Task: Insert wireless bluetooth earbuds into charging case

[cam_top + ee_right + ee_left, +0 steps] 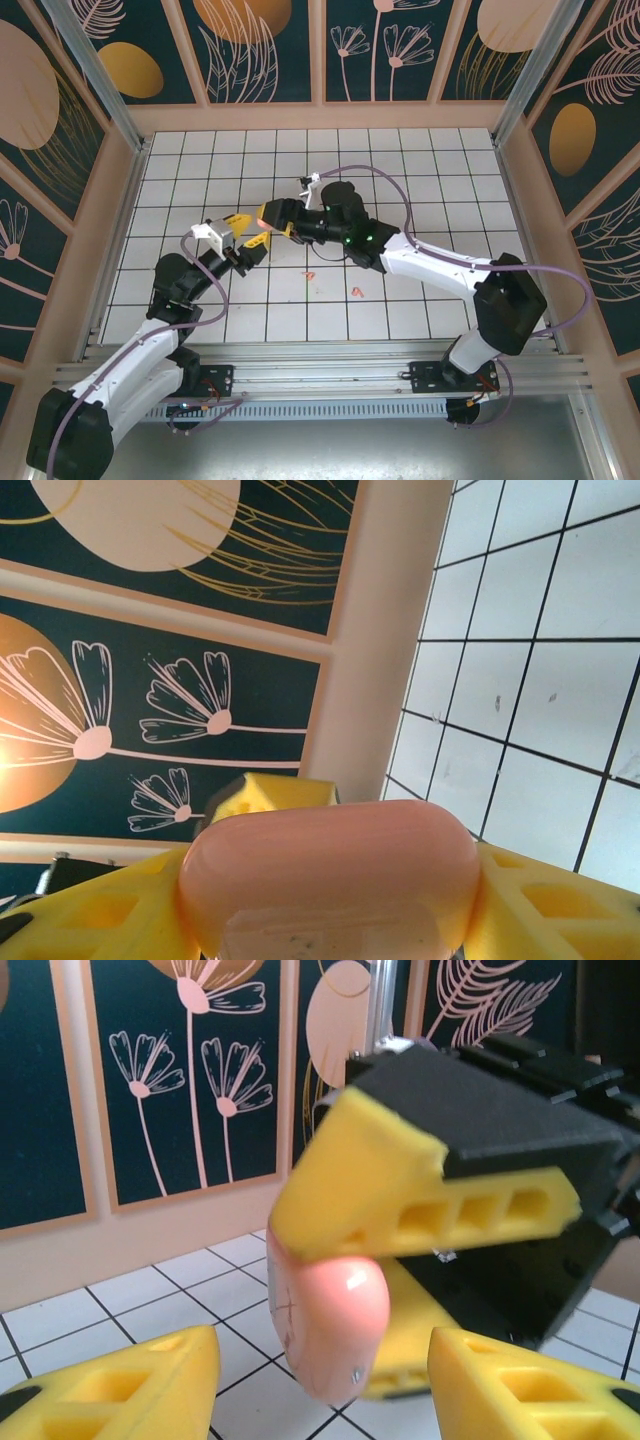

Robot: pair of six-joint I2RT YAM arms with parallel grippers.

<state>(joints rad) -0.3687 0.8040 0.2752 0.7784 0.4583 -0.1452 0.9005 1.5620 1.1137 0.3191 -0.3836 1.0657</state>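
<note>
Charging case (330, 880) sits clamped in the right jaws, left jaws spread open beside it; seemingly its lid needs opening next.

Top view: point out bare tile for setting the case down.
Bare: far tile rows under the back wall, and far-right tiles. Crowded: centre, where left claw and right claw meet at the case.

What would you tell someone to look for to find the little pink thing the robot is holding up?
Start at the white tiled table and go just left of its middle. There the right arm's yellow fingers pinch a smooth, rounded pink case above the tiles. Its glossy pink pebble shape stands out from the blocky yellow fingers gripping it.
</note>
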